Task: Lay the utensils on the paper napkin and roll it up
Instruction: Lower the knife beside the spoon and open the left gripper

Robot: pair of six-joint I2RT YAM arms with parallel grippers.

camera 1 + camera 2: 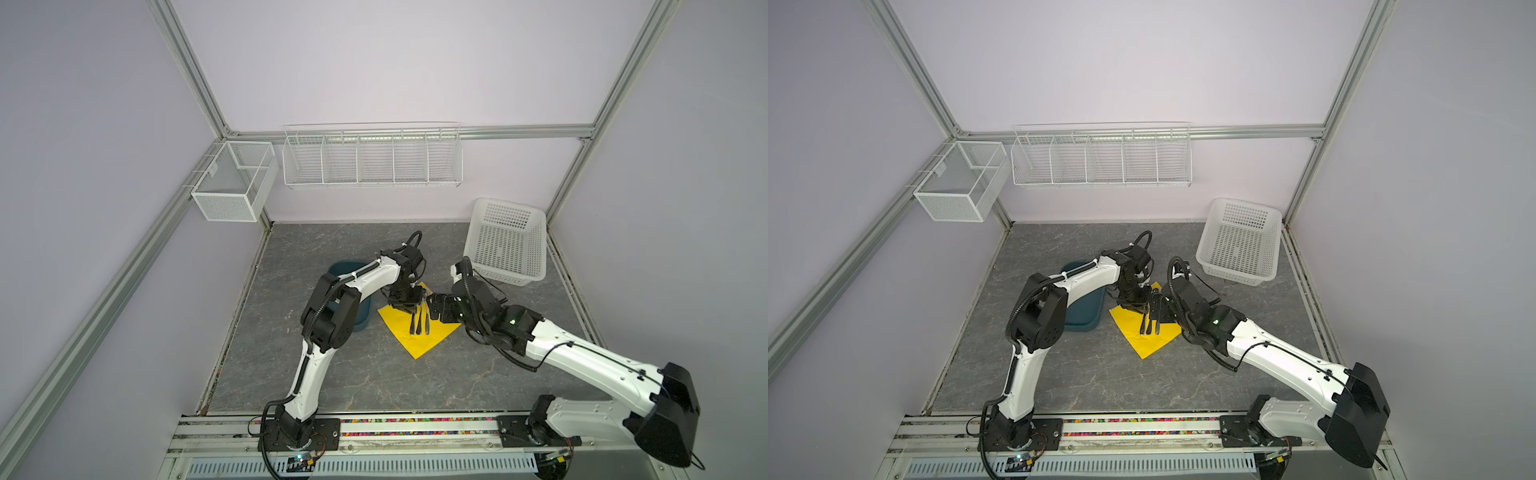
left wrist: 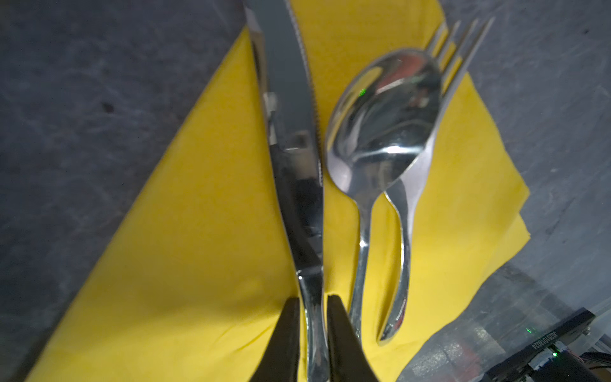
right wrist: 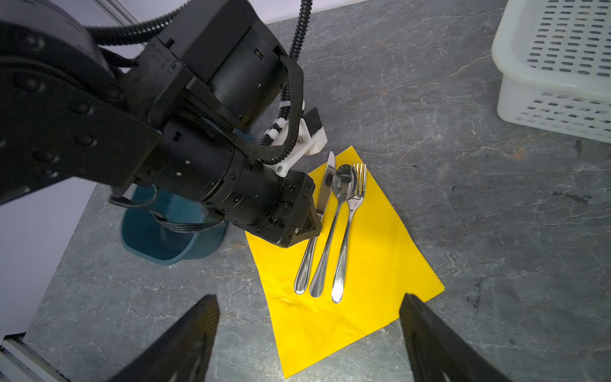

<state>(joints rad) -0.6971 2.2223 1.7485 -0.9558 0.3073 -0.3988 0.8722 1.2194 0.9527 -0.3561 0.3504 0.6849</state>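
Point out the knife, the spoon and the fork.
knife (image 3: 327, 182), right wrist view, middle of the blade.
spoon (image 3: 344, 180), right wrist view, centre of the bowl.
fork (image 3: 343, 261), right wrist view, midway along the handle.

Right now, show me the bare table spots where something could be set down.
Bare table lies between the napkin and the front rail, and along the far wall left of the white basket. Crowded around the napkin: utensils, left gripper closed on the knife, right gripper open alongside, teal tub beside.

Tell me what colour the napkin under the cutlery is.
Bright yellow; the napkin shows best in the right wrist view.
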